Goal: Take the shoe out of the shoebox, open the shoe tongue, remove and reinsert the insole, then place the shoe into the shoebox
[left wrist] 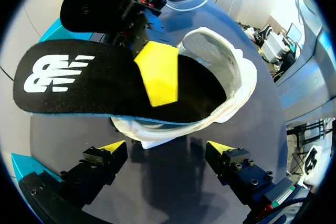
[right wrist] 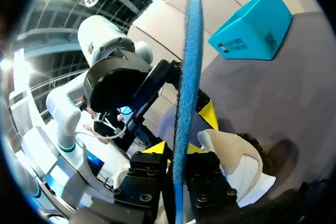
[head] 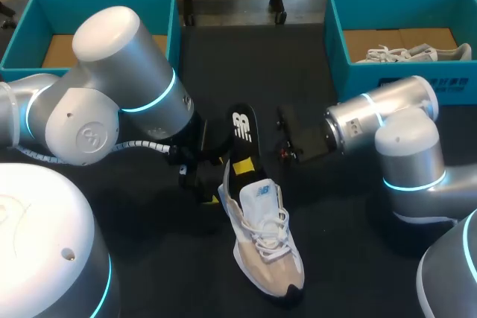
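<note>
The right jaws pinch the black insole [left wrist: 79,85], half out of the shoe [head: 268,247]. It has a white logo [left wrist: 52,74]. The left jaws are open, just beside the shoe.

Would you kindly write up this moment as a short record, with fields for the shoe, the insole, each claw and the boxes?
shoe: on its sole on the table, between the arms, outside both boxes
insole: black, one end inside the shoe, logo end sticking out
right claw: shut on the insole, a yellow tip on each face
left claw: open, beside the shoe's heel, holding nothing
left shoebox: no shoe in the part that shows
right shoebox: holds a second shoe
</note>
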You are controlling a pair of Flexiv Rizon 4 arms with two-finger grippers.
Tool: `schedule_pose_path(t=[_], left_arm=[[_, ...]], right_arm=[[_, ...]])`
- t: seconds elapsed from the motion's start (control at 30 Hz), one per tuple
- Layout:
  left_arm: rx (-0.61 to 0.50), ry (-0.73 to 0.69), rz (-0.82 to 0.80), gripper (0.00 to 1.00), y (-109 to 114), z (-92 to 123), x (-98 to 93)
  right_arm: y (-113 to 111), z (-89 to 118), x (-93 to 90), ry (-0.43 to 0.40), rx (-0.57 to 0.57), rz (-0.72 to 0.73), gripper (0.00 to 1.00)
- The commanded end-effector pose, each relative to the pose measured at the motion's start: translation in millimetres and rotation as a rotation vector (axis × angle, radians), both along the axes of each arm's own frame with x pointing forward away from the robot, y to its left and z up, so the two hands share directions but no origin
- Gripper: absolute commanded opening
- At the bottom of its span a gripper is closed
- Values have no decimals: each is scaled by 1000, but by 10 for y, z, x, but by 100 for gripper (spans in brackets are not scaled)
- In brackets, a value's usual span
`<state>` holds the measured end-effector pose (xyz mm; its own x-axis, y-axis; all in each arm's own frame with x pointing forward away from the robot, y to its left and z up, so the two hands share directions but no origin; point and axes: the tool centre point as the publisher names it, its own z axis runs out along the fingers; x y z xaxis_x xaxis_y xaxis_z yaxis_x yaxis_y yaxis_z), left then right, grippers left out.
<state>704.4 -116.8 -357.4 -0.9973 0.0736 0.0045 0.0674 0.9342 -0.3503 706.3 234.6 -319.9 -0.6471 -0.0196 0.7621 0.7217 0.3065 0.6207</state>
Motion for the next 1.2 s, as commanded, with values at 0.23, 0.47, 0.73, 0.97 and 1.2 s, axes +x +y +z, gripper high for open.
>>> schedule_pose_path(t=[0.23, 0.47, 0.73, 0.97, 1.2], left_arm=[[-1, -3, -1, 100, 3, -9, -8], [-1, -3, -1, 100, 3, -9, -8], [-1, -3, -1, 100, 3, -9, -8], [-1, -3, -1, 100, 3, -9, -8], [-1, -3, -1, 100, 3, -9, -8]], right_arm=[[1, -80, -32, 41, -1, -13, 0], [9, -156, -125, 79, -30, -20, 0], [14, -274, -211, 117, -55, -23, 0], [22, -277, -290, 123, -63, -25, 0], [-18, -259, -312, 132, -59, 7, 0]])
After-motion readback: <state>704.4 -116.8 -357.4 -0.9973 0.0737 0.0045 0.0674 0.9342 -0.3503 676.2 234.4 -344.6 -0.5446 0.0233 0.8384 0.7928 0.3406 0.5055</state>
